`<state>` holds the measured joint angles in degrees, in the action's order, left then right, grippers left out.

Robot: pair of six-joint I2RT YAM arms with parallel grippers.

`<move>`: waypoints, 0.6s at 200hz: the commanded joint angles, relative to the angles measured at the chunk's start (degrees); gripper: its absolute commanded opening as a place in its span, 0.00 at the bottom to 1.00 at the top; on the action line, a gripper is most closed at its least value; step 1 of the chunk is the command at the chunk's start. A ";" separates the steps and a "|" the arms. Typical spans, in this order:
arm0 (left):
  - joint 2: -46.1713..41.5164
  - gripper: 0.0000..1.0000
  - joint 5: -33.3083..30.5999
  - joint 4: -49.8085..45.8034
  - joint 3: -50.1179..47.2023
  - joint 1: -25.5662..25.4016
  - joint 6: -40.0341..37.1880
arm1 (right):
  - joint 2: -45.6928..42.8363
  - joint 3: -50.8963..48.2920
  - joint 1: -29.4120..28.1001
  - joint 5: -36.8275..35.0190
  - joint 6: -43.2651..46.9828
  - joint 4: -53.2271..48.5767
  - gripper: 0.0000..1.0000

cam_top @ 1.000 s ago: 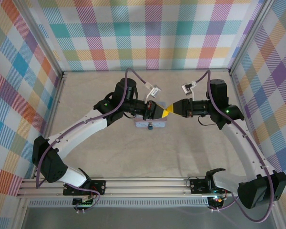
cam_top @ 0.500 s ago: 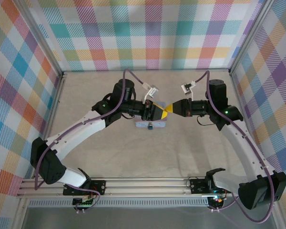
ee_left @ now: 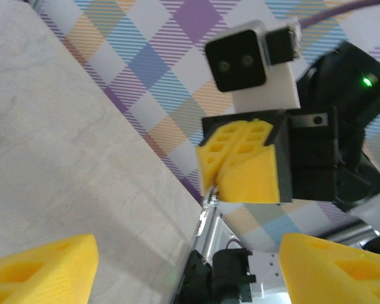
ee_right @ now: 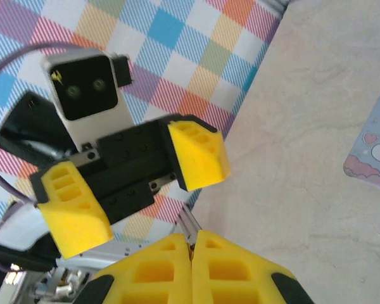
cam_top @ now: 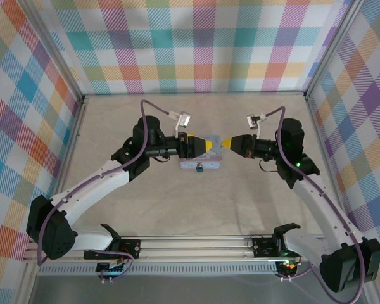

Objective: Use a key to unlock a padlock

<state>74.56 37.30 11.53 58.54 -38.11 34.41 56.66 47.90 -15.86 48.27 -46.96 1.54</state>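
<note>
the left gripper (cam_top: pixel 208 144) is open. its two yellow fingers (ee_right: pixel 199 155) are spread wide apart and there is nothing between them. the right gripper (cam_top: pixel 225 144) is shut tight, with its two yellow tips pressed flat against each other. it is too small to tell if a tiny thing is pinched in there.

the two grippers point at each other, nose to nose, with a small gap between them. they hang in the air over the middle of the table (cam_top: pixel 145 209).

a pale blue tin (cam_top: pixel 210 166) with cartoon pictures lies flat on the table, just under the two grippers and a bit nearer to the arm bases. the padlock (cam_top: pixel 200 168) is a tiny dark piece at the near rim of the tin, about in the middle of that side. no gripper is touching the tin or the padlock. the right wrist view shows one corner of the tin at its right edge.
</note>
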 commanded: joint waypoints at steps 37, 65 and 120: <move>3.52 0.77 -3.61 20.93 -2.08 -0.90 14.31 | -1.40 -10.37 -1.96 -14.39 -14.94 32.51 0.00; 5.77 0.75 -2.45 25.18 -1.64 -2.35 16.35 | 0.32 -11.89 -4.14 -18.01 -17.29 41.18 0.00; 8.63 0.62 -0.79 30.27 -0.21 -3.73 18.55 | 3.30 -13.16 -5.57 -19.88 -20.92 49.11 0.00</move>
<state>82.56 35.07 35.59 56.82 -41.25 51.18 58.67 35.55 -20.78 30.06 -65.14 42.44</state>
